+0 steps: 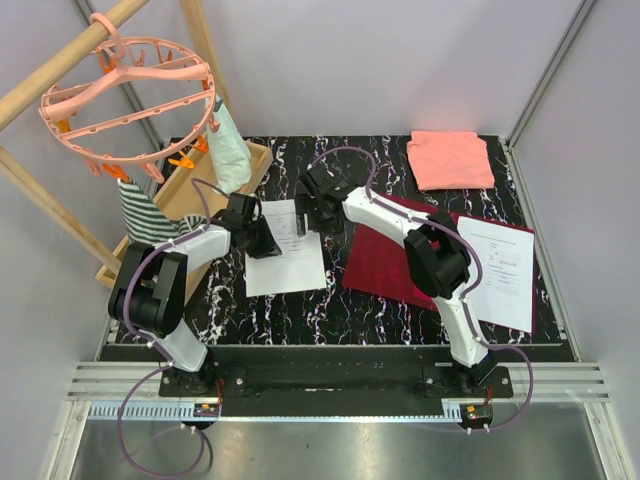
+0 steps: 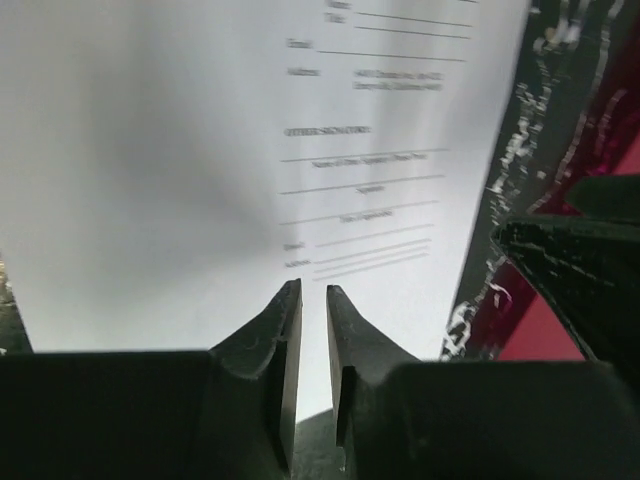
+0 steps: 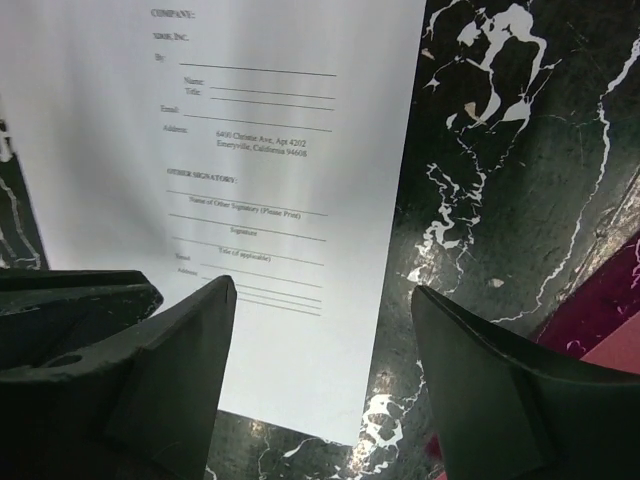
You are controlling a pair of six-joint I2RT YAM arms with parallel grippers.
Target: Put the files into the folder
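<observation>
Left gripper (image 2: 312, 292) — fingers almost pressed together with a sliver of gap, low over a printed sheet (image 1: 287, 265). Cannot tell if it nips the paper. The sheet lies flat on the black marbled table (image 1: 300, 312), just left of the red folder (image 1: 378, 262). Right gripper (image 3: 325, 292) — fingers spread wide above the same sheet's edge. A second sheet (image 1: 503, 270) overlaps the folder's right side.

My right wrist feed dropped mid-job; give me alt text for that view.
Right gripper, fingers open, above the edge of a printed white sheet on the black marbled table; a red folder shows lower right.
</observation>
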